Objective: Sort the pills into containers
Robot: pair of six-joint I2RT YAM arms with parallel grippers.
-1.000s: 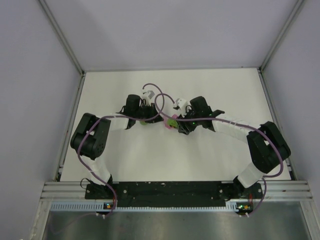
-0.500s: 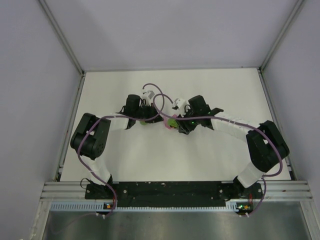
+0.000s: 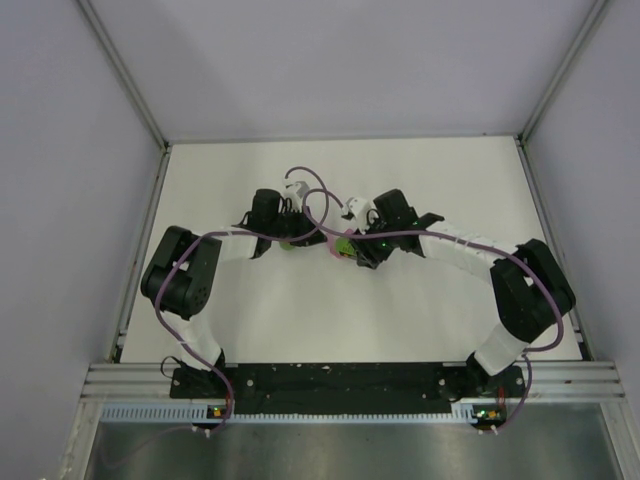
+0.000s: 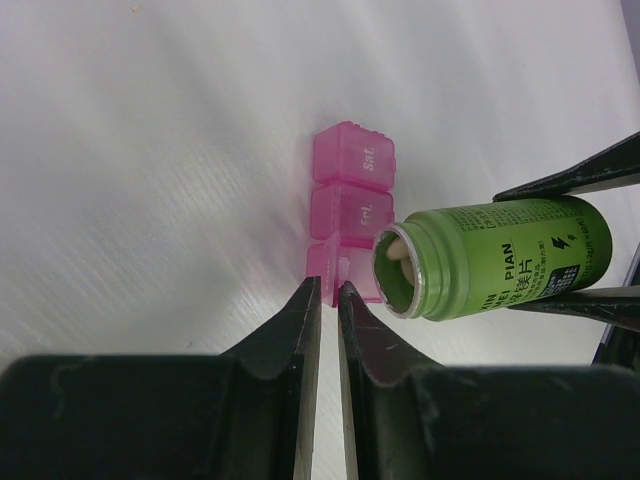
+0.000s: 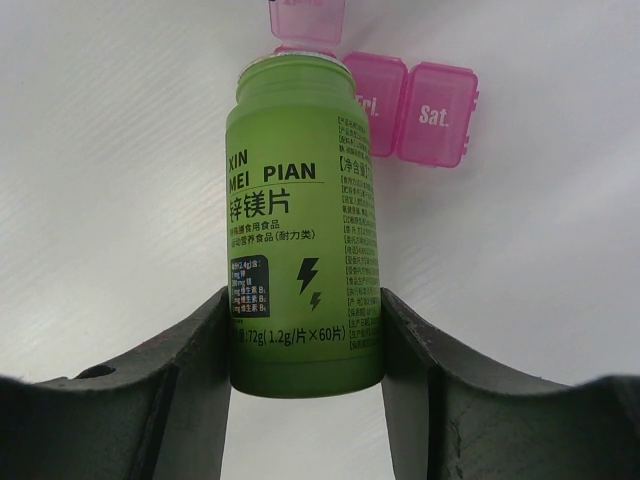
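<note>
Left arm (image 3: 185, 275) and right arm (image 3: 525, 285) are bending inward, elbows out, wrists nearly meeting mid-table. Left gripper (image 4: 327, 285) is showing jaws almost together. Right gripper (image 5: 305, 295) is clamping the green bottle (image 5: 300, 200).

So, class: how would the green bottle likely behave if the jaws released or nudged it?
The green bottle, round and held tipped by the right gripper, would probably roll if released. It looks like stiff plastic, unlikely to buckle. Its uncapped mouth, a tablet showing, hangs by the pill box, so contents may spill.
</note>
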